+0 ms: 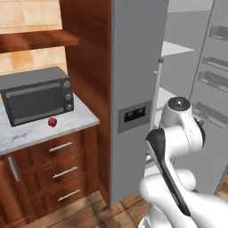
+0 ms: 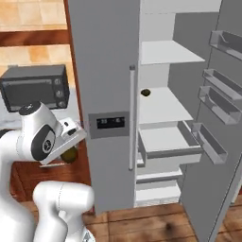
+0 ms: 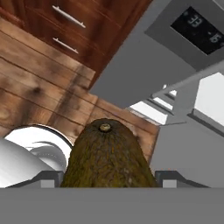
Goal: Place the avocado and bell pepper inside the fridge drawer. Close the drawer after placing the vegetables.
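The avocado (image 3: 107,155), a dark olive-brown oval with its stem end up, sits between my gripper's (image 3: 109,179) two finger tips, and the gripper is shut on it. In the right base view the gripper (image 2: 70,152) holds the avocado (image 2: 71,155) low at the left, in front of the wooden cabinet and left of the fridge's shut grey door (image 2: 106,71). The fridge drawer (image 2: 166,142) stands pulled out in the open fridge, well to the right of the gripper. A small red round item (image 1: 52,122), possibly the bell pepper, lies on the marble counter before the microwave.
The fridge's right door (image 2: 222,142) stands open, with grey bins (image 2: 215,97) on it. White shelves (image 2: 163,52) sit above the drawer, one carrying a small dark item (image 2: 145,92). A microwave (image 1: 38,95) stands on the counter over wooden drawers (image 1: 60,171). My white arm (image 1: 176,138) rises in front of the fridge.
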Controlling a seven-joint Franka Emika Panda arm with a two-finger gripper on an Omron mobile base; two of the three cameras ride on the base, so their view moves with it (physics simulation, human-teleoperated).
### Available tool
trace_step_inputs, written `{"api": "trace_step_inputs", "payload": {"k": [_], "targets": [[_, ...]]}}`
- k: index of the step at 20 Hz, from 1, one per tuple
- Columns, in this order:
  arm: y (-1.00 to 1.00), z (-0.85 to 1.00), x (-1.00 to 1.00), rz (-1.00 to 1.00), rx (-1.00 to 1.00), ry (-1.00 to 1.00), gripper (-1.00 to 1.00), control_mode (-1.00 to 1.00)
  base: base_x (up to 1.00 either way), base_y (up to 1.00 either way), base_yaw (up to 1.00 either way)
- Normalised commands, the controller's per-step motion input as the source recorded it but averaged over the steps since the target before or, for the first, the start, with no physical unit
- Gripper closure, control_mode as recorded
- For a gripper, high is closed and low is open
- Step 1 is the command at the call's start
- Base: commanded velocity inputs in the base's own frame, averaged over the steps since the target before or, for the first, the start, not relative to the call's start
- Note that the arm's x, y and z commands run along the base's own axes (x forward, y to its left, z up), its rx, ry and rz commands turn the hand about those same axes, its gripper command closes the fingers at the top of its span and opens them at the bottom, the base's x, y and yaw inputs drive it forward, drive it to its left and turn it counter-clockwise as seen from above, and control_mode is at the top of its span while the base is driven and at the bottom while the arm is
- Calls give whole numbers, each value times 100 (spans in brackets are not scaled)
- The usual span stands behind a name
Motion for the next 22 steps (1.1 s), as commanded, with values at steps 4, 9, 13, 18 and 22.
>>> {"api": "trace_step_inputs", "payload": {"k": [4, 9, 13, 18, 22], "targets": [[0, 0, 0, 0, 0, 0, 100, 100, 33, -54, -35], [0, 0, 0, 0, 0, 0, 100, 100, 51, -12, -21], [0, 0, 0, 0, 0, 0, 100, 100, 67, 0, -20], [0, 0, 0, 0, 0, 0, 100, 100, 60, -16, -24], [0, 0, 0, 0, 0, 0, 100, 100, 35, -56, -19]]}}
